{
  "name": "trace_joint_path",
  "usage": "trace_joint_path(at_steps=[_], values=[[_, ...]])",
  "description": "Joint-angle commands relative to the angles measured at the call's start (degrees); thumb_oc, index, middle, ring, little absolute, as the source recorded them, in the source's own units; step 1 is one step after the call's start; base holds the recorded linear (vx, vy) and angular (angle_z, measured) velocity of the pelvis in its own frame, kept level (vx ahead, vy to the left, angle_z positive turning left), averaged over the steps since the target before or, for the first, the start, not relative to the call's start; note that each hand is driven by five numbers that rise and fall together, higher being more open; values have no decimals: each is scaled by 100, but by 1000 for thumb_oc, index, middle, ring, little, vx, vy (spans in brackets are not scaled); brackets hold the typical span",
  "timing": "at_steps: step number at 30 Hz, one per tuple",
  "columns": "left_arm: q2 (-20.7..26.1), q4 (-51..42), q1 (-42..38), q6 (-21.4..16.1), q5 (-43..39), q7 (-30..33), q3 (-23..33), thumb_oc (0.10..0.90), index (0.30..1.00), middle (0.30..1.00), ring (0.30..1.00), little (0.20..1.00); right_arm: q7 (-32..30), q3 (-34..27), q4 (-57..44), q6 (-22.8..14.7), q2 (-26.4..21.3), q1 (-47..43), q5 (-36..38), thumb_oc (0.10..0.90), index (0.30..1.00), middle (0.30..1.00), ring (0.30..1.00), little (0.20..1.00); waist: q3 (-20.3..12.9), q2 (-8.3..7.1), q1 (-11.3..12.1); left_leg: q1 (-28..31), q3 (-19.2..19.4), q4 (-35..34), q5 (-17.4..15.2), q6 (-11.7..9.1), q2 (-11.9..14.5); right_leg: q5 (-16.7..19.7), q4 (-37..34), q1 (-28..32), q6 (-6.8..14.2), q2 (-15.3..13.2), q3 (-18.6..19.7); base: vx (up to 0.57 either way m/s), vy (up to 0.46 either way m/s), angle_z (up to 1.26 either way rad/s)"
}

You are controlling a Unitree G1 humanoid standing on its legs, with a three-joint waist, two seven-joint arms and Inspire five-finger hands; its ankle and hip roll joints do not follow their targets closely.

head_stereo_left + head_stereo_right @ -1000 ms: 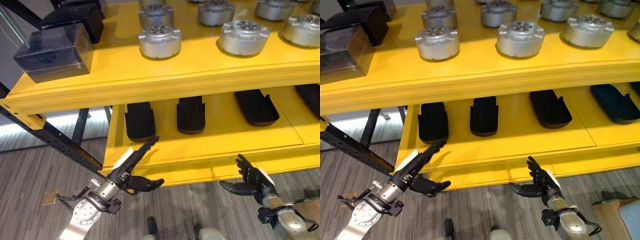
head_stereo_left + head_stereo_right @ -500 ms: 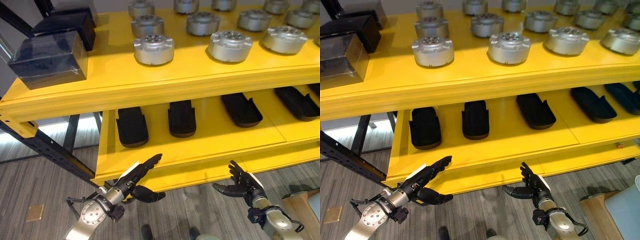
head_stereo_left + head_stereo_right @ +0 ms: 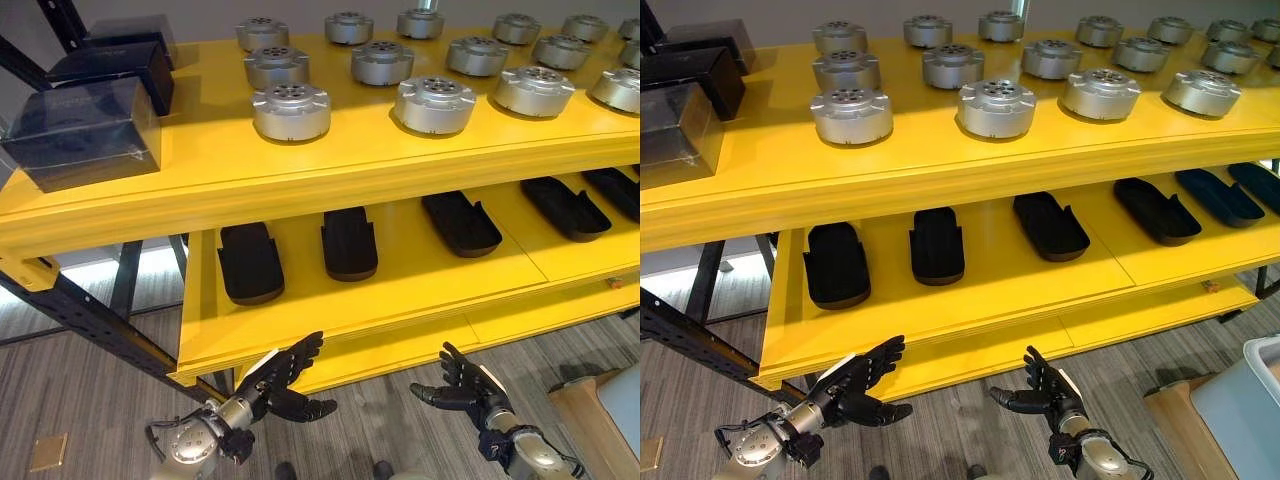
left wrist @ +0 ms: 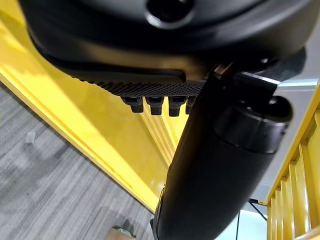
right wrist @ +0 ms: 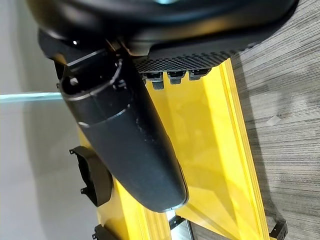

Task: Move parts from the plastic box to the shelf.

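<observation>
Both my left hand (image 3: 275,385) and right hand (image 3: 468,385) hang open and empty below the shelf (image 3: 330,170); parts (image 3: 290,110) sit on top; reaching blind risks knocking its lower edge

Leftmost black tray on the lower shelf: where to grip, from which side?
Take the leftmost black tray by its near short end, from the front. It lies flat with its long axis pointing out toward the robot, and the upper shelf overhangs it, likely blocking a top-down reach. Left hand is closest and open.
</observation>
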Motion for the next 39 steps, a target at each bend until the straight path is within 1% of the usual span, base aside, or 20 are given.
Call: trace_joint_path(at_steps=[1, 3, 6, 9, 11, 13, 16, 21, 26, 32, 39], values=[[-48, -111, -596, -699, 87, 109, 292, 900, 1000, 1000, 1000, 1000, 83, -162, -224, -477, -199, -441, 95, 900, 1000, 1000, 1000, 1000, -99, 91, -8, 631, 405, -13, -720, -22, 99, 138, 96, -277, 262, -41, -672, 9, 10, -22], [-36, -125, -627, -659, -6, 192, 291, 900, 1000, 1000, 1000, 1000, 64, -153, -218, -477, -213, -430, 70, 900, 1000, 1000, 1000, 1000, -105, 89, -30, 648, 450, -13, -731, -20, 108, 144, 81, -272, 265, -53, -673, 10, 7, -12], [-9, -192, -625, -829, 159, 230, 307, 900, 1000, 1000, 1000, 1000, 94, -191, -259, -480, -221, -345, 114, 900, 1000, 1000, 1000, 1000, -118, 78, -67, 674, 494, -13, -745, -11, 106, 157, 73, -269, 277, -49, -643, 4, 2, -5], [46, -241, -666, -813, 202, 341, 259, 900, 1000, 1000, 1000, 1000, 84, -177, -257, -491, -216, -319, 113, 900, 1000, 1000, 1000, 1000, -129, 79, -101, 694, 515, -13, -769, 0, 92, 172, 59, -272, 286, -51, -610, -3, 6, -13], [37, -231, -676, -768, 125, 348, 252, 900, 1000, 1000, 1000, 1000, 70, -163, -242, -520, -209, -309, 65, 900, 1000, 1000, 1000, 1000, -133, 77, -109, 702, 527, -13, -775, 1, 89, 180, 54, -273, 292, -57, -603, -2, 2, -4], [36, -227, -674, -804, 51, 285, 260, 900, 1000, 1000, 1000, 1000, 93, -172, -250, -540, -215, -277, 83, 900, 1000, 1000, 1000, 1000, -141, 79, -122, 706, 534, -13, -779, 6, 91, 187, 46, -280, 295, -59, -599, 0, 0, 0], [66, -261, -676, -892, 209, 276, 265, 900, 1000, 1000, 1000, 1000, 134, -178, -269, -541, -230, -263, 114, 900, 1000, 1000, 1000, 1000, -153, 77, -140, 709, 558, -13, -777, -3, 100, 201, 37, -295, 303, -63, -592, 0, 0, 0], [76, -247, -712, -809, 138, 185, 207, 900, 1000, 1000, 1000, 1000, 137, -163, -290, -527, -230, -229, 97, 900, 1000, 1000, 1000, 1000, -164, 82, -175, 710, 585, -13, -780, -11, 113, 204, 29, -305, 313, -65, -590, 0, 0, 0], [110, -244, -697, -818, 104, 125, 167, 900, 1000, 1000, 1000, 1000, 164, -174, -287, -535, -257, -174, 139, 900, 1000, 1000, 1000, 1000, -161, 79, -198, 712, 623, -13, -765, -16, 126, 212, 33, -314, 321, -68, -600, -5, -1, -4], [136, -258, -718, -771, 80, 175, 131, 900, 1000, 1000, 1000, 1000, 185, -166, -317, -533, -274, -155, 137, 900, 1000, 1000, 1000, 1000, -160, 85, -207, 712, 632, -13, -778, -4, 110, 204, 19, -304, 317, -61, -605, 0, 0, 0], [159, -283, -677, -708, 88, 75, 137, 900, 1000, 1000, 1000, 1000, 192, -132, -357, -527, -290, -156, 133, 900, 1000, 1000, 1000, 1000, -176, 88, -196, 714, 644, -13, -789, 4, 98, 213, 9, -309, 330, -76, -617, 0, 0, 0]])
